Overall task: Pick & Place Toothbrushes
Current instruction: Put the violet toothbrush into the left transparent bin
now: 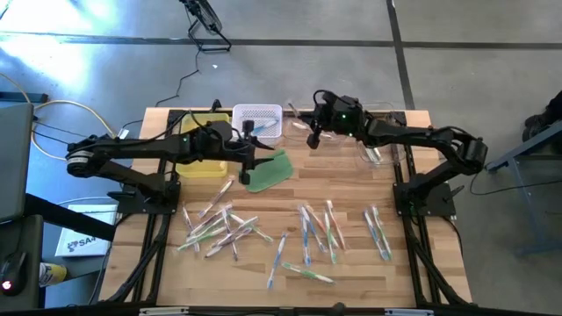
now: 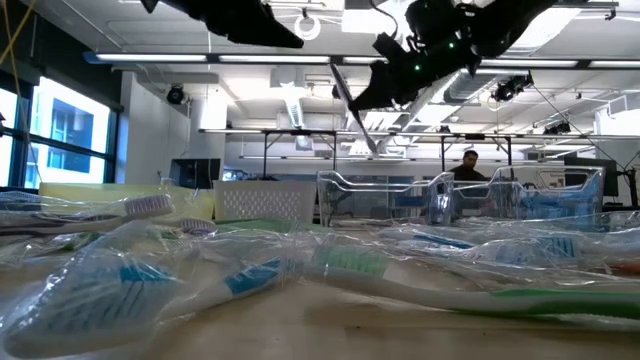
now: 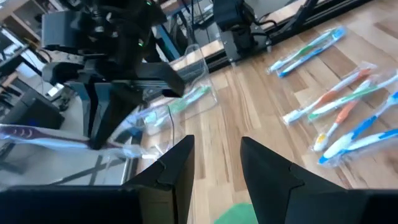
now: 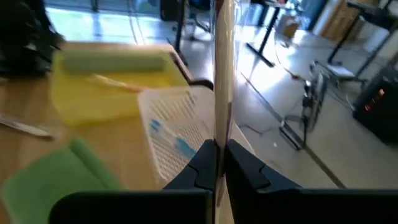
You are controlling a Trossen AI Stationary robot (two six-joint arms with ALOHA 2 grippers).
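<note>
Many wrapped toothbrushes lie flat on the wooden table in loose groups: left (image 1: 219, 228), middle (image 1: 316, 230) and right (image 1: 378, 230). They also fill the foreground of the low view (image 2: 250, 275). My right gripper (image 1: 313, 136) is shut on one wrapped toothbrush (image 4: 222, 74) with purple bristles (image 3: 18, 132), in the air between the white basket (image 1: 257, 121) and the clear bin (image 1: 379, 136). My left gripper (image 3: 214, 168) is open and empty above the table by the green pad (image 1: 268, 171), near the basket. My right gripper pinches the wrapped toothbrush's handle (image 4: 219, 134) between its two fingers (image 3: 99, 124), away from the bristle head. The fingers come from the side and lie across the toothbrush. It is lifted clear of the table and sticks out on both sides of the fingers.
A yellow bin (image 1: 200, 156) holding a brush stands at the back left. The white basket holds one brush, and the clear bin stands at the back right. The flat green pad lies in front of the basket. A person (image 2: 470, 165) is far off in the room.
</note>
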